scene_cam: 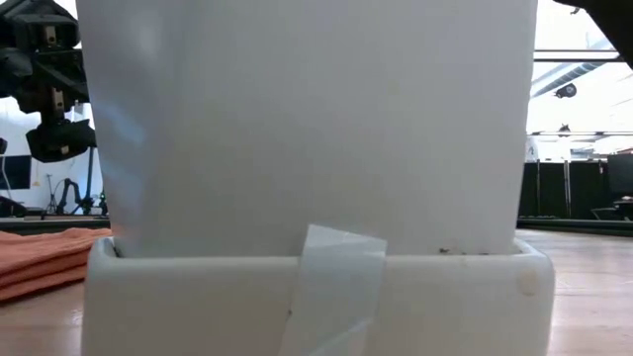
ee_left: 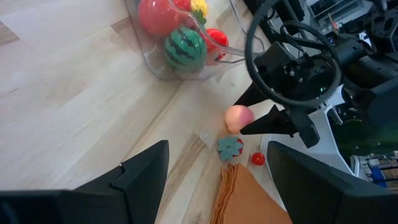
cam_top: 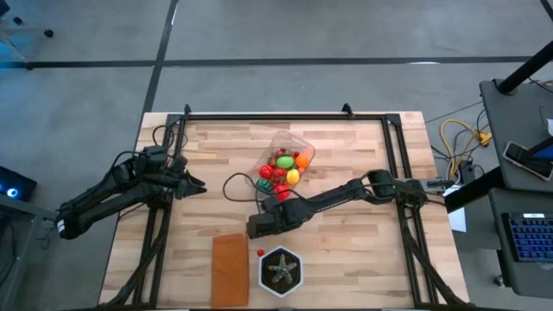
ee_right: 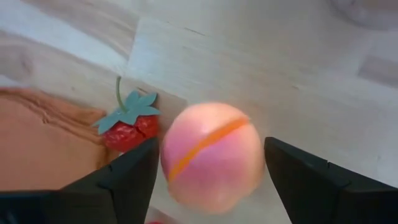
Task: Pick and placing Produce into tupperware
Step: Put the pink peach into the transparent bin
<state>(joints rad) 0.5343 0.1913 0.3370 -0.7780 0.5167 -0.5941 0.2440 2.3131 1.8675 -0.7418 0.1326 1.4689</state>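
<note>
The clear tupperware (cam_top: 289, 155) stands at mid-table, holding several pieces of produce, among them a striped watermelon (ee_left: 185, 48). On the wood nearer the front lie a pink peach (ee_right: 211, 155), a strawberry (ee_right: 127, 127) and a small red fruit (ee_left: 257, 158). My right gripper (ee_right: 211, 142) points down over the peach, open, one finger on each side of it. My left gripper (ee_left: 217, 186) waits open near the table's left edge, with nothing between its fingers. My right gripper comes at the peach from above, slanting. Its two fingers (ee_right: 134, 174) stand close on either side of the peach's middle. Whether they touch it I cannot tell. The peach sits low by the tabletop.
A flat orange-brown rectangle (cam_top: 229, 268) and a green star-shaped plant in a white hexagonal pot (cam_top: 281, 269) sit near the front edge, just in front of my right gripper. The white pot (scene_cam: 316, 129) fills most of the low view. A black cable (cam_top: 238, 186) loops beside the tupperware.
</note>
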